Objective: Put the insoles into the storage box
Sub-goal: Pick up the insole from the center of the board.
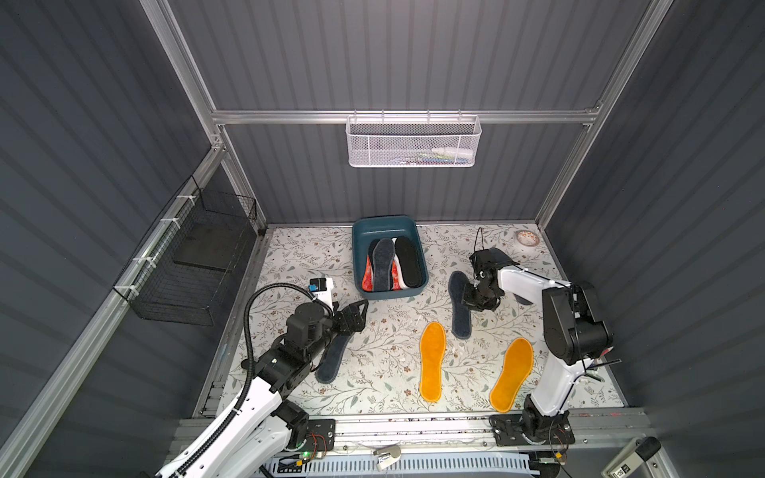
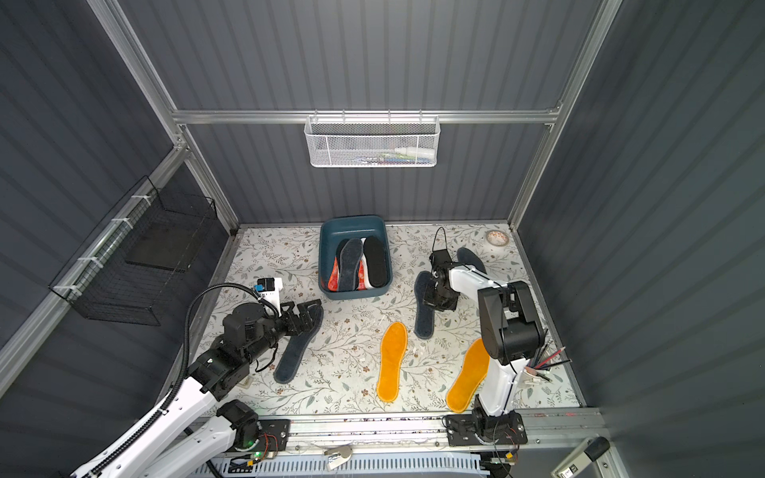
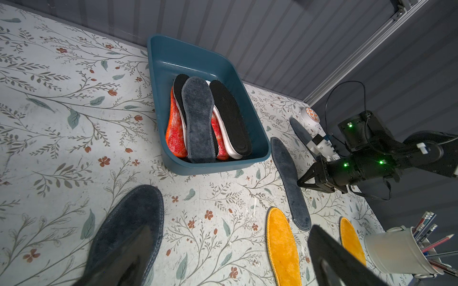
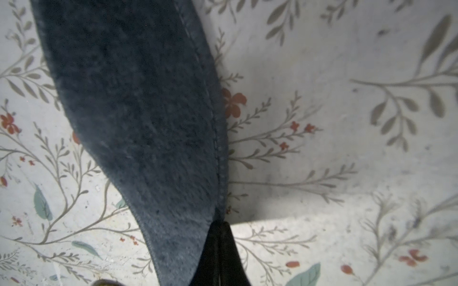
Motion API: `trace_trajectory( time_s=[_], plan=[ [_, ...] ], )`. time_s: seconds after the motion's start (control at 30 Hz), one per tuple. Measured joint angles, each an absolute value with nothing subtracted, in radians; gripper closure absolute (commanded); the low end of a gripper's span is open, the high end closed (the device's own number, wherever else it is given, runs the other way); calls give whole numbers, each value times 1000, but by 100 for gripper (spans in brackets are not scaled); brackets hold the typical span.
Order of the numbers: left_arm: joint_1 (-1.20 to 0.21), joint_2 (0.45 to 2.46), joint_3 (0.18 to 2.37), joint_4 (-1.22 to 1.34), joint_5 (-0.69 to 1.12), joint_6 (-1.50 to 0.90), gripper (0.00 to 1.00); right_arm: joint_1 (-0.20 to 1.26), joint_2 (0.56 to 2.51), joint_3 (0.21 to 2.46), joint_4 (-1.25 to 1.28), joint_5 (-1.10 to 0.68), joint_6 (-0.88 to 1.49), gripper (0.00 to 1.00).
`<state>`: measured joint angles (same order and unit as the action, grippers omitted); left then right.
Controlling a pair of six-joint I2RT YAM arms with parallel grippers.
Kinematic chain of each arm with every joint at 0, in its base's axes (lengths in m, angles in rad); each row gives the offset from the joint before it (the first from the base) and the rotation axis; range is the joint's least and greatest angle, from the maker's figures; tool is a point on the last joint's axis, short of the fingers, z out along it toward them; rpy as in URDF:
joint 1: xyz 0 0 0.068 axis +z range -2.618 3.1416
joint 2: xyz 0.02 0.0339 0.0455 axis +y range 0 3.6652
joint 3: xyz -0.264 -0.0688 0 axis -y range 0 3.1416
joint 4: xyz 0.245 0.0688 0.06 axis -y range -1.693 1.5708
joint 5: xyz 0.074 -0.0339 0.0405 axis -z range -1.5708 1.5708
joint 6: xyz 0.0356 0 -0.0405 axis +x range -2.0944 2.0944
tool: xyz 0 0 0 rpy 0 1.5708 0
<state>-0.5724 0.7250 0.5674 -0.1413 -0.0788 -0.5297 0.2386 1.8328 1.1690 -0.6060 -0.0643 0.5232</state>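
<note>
Grey-blue insole [image 4: 138, 123] pinched by its edge in closed right fingers [image 4: 231, 257]; thin hold, so lift slowly before swinging to box [image 1: 383, 228] near them. Left fingers [image 3: 332, 255] open, empty.

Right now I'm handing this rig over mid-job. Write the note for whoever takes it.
Left tool: open, above a dark grey insole on the table, not gripping.
Right tool: shut on the edge of another dark grey insole lying beside the storage box.
Done: several insoles stacked in the box.
Left: five on the table, namely those two, a third dark one behind the right arm, and two orange-yellow insoles.
</note>
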Motion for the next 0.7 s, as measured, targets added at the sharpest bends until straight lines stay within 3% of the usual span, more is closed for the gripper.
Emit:
trace_trajectory(
  time_s=[0.4,0.7],
  plan=[
    [-572,850,567,-79,-65,-534,0,246,1518,1133,-599,-68,536,100],
    [-569,1059,568,123,63,-581,0,325,1362,1126,-600,-82,551,100]
  ],
)
